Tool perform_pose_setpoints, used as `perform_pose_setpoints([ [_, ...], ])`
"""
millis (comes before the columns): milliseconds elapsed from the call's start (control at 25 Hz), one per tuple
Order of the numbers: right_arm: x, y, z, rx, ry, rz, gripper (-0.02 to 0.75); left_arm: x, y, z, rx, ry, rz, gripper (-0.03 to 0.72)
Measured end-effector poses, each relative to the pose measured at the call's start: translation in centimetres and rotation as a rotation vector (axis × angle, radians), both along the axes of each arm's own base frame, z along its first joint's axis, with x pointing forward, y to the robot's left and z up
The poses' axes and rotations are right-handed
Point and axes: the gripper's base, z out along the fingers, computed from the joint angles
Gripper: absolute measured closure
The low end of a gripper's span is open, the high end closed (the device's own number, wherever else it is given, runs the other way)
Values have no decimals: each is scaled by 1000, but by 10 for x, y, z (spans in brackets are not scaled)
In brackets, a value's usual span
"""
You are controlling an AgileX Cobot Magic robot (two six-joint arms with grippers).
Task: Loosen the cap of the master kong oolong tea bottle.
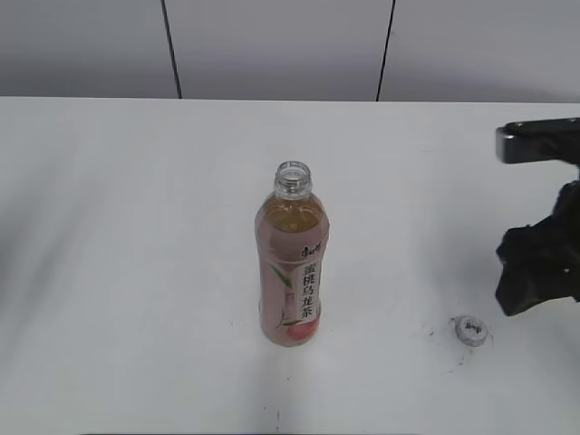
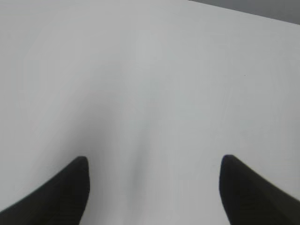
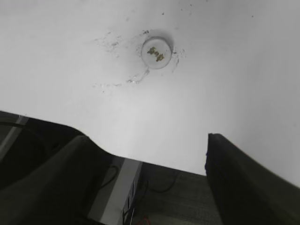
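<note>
The master kong oolong tea bottle stands upright mid-table with its neck bare and open. The cap lies on the table to the bottle's right, top side up, with dark scuff marks round it; it also shows in the right wrist view. My right gripper is open and empty, above the table's front edge, short of the cap; in the exterior view it is the dark mass at the right edge. My left gripper is open and empty over bare table, out of the exterior view.
The white table ends at a grey panelled wall behind. In the right wrist view the table's front edge shows, with the floor and cables below it.
</note>
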Motion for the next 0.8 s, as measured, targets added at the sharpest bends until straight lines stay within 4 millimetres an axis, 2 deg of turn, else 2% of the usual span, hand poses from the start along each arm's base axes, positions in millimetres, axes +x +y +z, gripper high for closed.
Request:
perform_pose_setpoints([
  [120,-24,-8,30,25,-57,7,163,-32,-1,18,-52,-44,8,185],
  [240,-50,-18,55,30,-110,19,164,-69,1,33,7,-96,-27,204],
  [440,-89,-34,87,53,-270,26,164,-121,7,38,142,-108,-72,246],
  [520,-110,-42,101,86,-371,24,164,-135,8,35,175,-105,-93,251],
  [680,-144,-54,111,131,-505,21,164,-156,6,17,193,-83,-134,251],
  [800,-170,-65,102,128,-584,17,164,-172,5,17,197,-162,-159,251],
])
